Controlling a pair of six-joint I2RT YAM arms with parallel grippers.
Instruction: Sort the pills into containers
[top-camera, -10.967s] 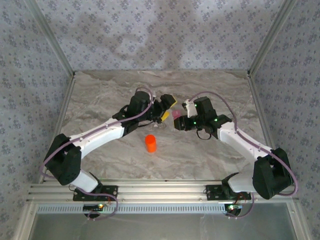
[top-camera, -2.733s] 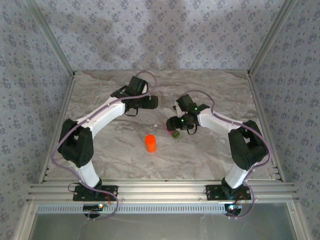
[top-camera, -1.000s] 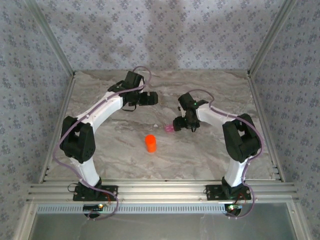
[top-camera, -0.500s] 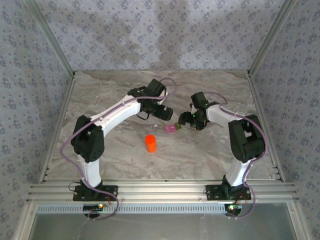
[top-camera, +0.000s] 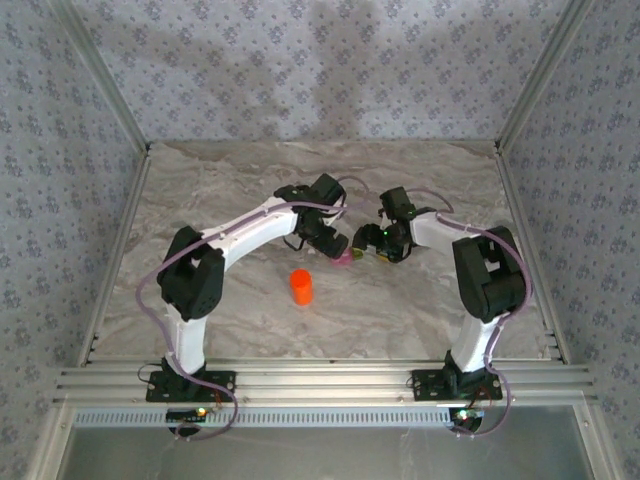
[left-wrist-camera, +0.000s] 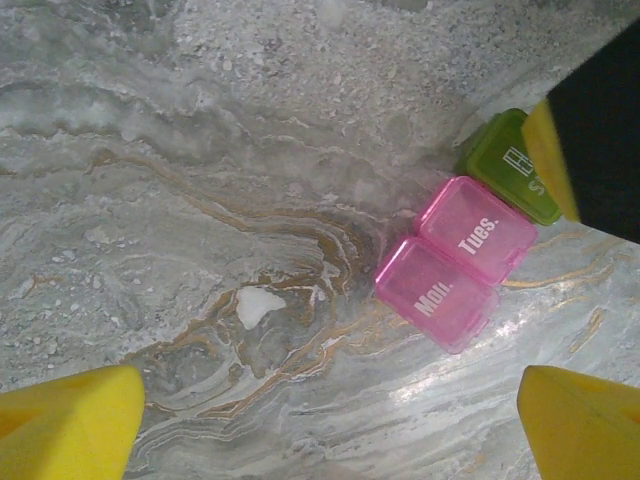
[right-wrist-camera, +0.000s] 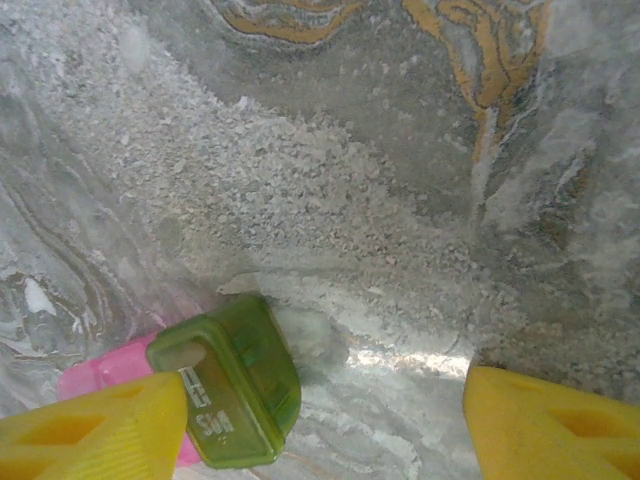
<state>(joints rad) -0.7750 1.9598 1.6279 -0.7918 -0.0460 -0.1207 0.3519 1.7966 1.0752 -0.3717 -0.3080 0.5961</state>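
The containers (left-wrist-camera: 455, 262) are a small joined strip lying flat on the marble table: two pink compartments marked Mon. and Tues. and a green one (right-wrist-camera: 230, 385) marked Sun, lids shut. In the top view the containers (top-camera: 347, 258) lie between both grippers at mid-table. My left gripper (left-wrist-camera: 325, 430) hovers open over bare marble, the strip up and to its right. My right gripper (right-wrist-camera: 325, 430) is open, its left fingertip (right-wrist-camera: 90, 430) at the green compartment's edge and a wide gap to the other fingertip. The pills are out of view.
An orange bottle (top-camera: 301, 287) with a round cap stands upright in front of the containers, nearer the arm bases. The right gripper's yellow-and-black finger (left-wrist-camera: 590, 150) pokes into the left wrist view beside the green compartment. Patterned walls enclose the table (top-camera: 230, 190).
My left arm has swung from the back left in toward the containers and lowered beside them. My right gripper shifted slightly right. The containers and the bottle stayed put.
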